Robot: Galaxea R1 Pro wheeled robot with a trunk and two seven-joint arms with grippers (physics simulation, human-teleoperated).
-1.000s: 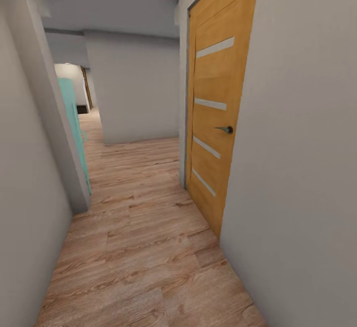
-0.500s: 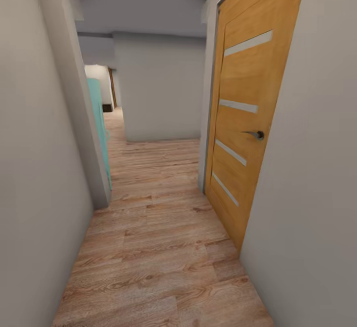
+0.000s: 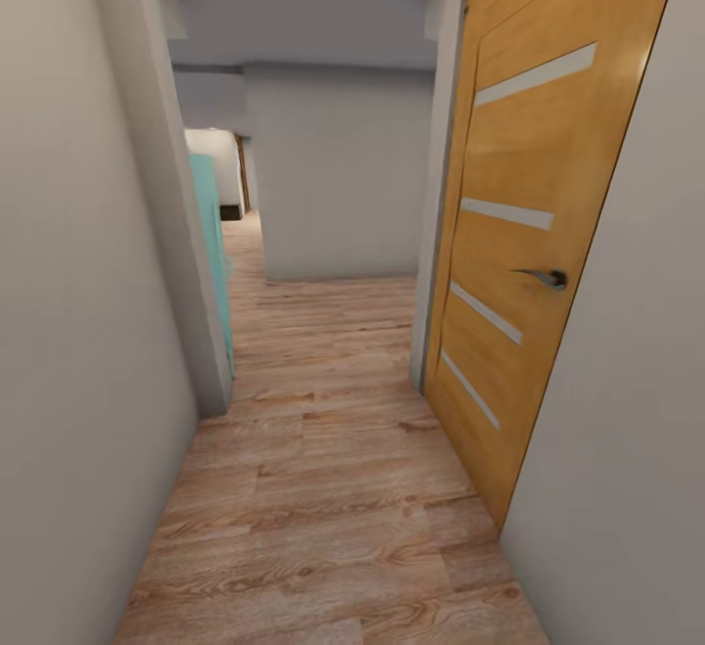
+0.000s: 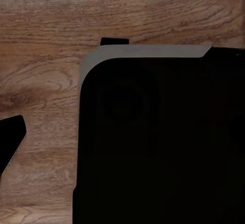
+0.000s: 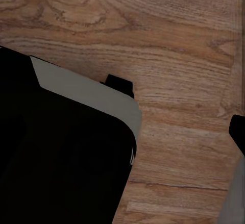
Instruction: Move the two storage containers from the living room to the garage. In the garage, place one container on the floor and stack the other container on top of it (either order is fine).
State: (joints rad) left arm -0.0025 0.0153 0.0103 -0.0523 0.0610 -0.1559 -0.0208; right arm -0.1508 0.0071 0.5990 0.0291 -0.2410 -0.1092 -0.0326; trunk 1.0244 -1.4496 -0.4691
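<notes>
The robot is standing in a narrow hallway with a light wood plank floor [image 3: 323, 488]. On the right side an orange-brown wooden door [image 3: 534, 234] is sitting shut in its frame. It has four pale frosted strips across it and a small dark metal handle [image 3: 548, 278]. A plain white wall [image 3: 78, 332] is running along the left side, and past its corner a teal panel [image 3: 211, 234] is peeking out. Farther ahead another white wall [image 3: 343, 175] is blocking the way, and the hallway is bending off to the left toward a brighter opening [image 3: 220, 170].

The two orange-red storage containers cannot be seen from here.

The left wrist camera is looking down at the wood floor, and a big black part of the robot with a grey edge [image 4: 153, 142] is covering much of the picture. The right wrist camera is looking at a black part with a grey edge [image 5: 61, 152] over the wood floor too. It is not clear whether the jaws on either arm are wide or narrow.
</notes>
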